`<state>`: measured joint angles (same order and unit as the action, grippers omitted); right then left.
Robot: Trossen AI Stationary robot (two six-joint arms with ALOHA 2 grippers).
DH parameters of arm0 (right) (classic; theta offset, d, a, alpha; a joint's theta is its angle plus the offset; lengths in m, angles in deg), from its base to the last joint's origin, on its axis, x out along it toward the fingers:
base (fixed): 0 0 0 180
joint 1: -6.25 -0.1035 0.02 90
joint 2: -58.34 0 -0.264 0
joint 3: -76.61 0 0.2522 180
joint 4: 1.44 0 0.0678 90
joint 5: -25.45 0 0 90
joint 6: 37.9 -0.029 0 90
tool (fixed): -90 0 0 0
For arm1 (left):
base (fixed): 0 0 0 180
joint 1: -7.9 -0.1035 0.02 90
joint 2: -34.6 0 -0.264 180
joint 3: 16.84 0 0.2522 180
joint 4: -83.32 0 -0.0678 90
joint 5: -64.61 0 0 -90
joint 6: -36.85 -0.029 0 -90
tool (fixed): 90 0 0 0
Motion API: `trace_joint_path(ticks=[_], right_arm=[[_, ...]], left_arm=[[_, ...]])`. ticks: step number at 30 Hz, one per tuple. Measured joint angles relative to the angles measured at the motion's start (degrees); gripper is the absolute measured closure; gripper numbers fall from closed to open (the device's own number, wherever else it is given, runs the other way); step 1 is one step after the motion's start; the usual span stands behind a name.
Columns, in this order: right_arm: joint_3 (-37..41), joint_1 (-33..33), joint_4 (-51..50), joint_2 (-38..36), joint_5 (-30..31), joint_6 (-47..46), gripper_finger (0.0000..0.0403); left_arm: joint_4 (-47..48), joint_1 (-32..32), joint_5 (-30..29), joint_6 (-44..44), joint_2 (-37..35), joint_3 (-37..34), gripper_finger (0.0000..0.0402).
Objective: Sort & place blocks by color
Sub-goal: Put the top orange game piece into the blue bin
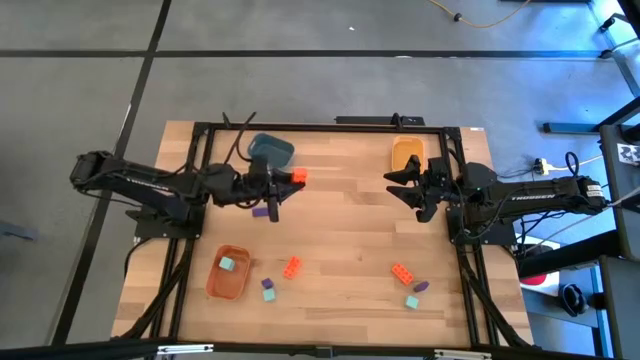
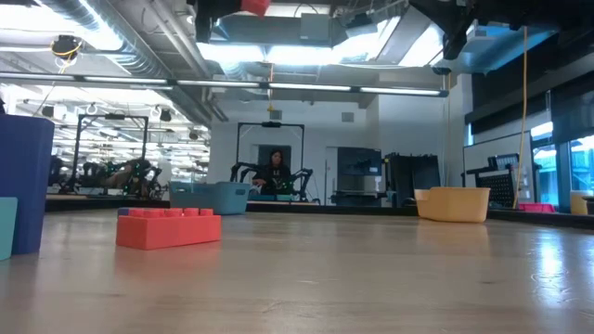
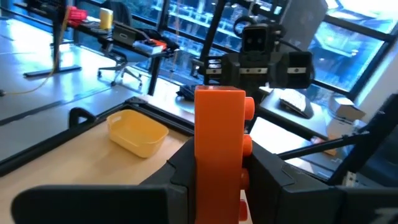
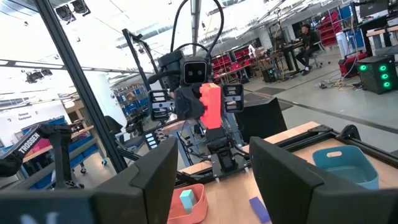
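Observation:
My left gripper [image 1: 287,180] hovers above the table near the teal-blue bowl [image 1: 270,149], shut on an orange-red brick [image 1: 298,177]. My right gripper [image 1: 396,187] is open in the air beside the yellow bowl [image 1: 407,154], facing the left one. A teal brick [image 1: 228,264] lies inside the orange bowl [image 1: 229,283]. Loose on the wood lie a purple brick [image 1: 261,211], an orange brick [image 1: 291,266], a purple-and-teal pair [image 1: 268,290], and near the right another orange [image 1: 402,272], purple [image 1: 421,286] and teal [image 1: 411,301] brick. My left gripper pinches the orange-red brick between its two fingers by its near end [image 3: 217,177]. The fingers lie level, pointing toward the table's right side. The brick sticks out past the fingertips with its studs [image 3: 247,109] to one side, lifted clear of the table [image 2: 252,6].
A black frame [image 1: 320,126] rims the table. The middle of the wood between the two arms is bare. In the low view an orange brick [image 2: 169,226] lies close, with a dark blue object [image 2: 23,186] at the left edge. A person [image 2: 275,172] sits far behind.

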<state>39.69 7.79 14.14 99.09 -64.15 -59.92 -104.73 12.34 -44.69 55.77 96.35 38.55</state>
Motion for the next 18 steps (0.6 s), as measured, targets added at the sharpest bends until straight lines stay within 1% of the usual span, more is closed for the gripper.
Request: trace_joint_path(ticks=[7,8,10,12,16,18], right_arm=[[0.0,0.0,0.0,0.0,0.0,0.0,0.0200],[0.0,0.0,0.0,0.0,0.0,0.0,0.0200],[0.0,0.0,0.0,0.0,0.0,0.0,0.0200],[0.0,0.0,0.0,0.0,0.0,0.0,0.0200],[0.0,0.0,0.0,0.0,0.0,-0.2,0.0200],[0.0,0.0,0.0,0.0,0.0,-0.2,0.0200]], left_arm=[[0.5,-1.9,0.9,-0.2,0.0,0.1,0.0319],[1.9,-2.7,0.8,-0.7,0.0,0.6,0.0319],[8.9,-5.3,0.8,-2.0,0.0,3.6,0.0319],[20.1,-9.3,1.1,-3.3,0.3,8.5,0.0319],[41.4,-19.6,3.2,-8.2,4.2,18.0,0.0319],[48.6,-25.4,5.3,-9.5,7.2,21.6,0.0319]])
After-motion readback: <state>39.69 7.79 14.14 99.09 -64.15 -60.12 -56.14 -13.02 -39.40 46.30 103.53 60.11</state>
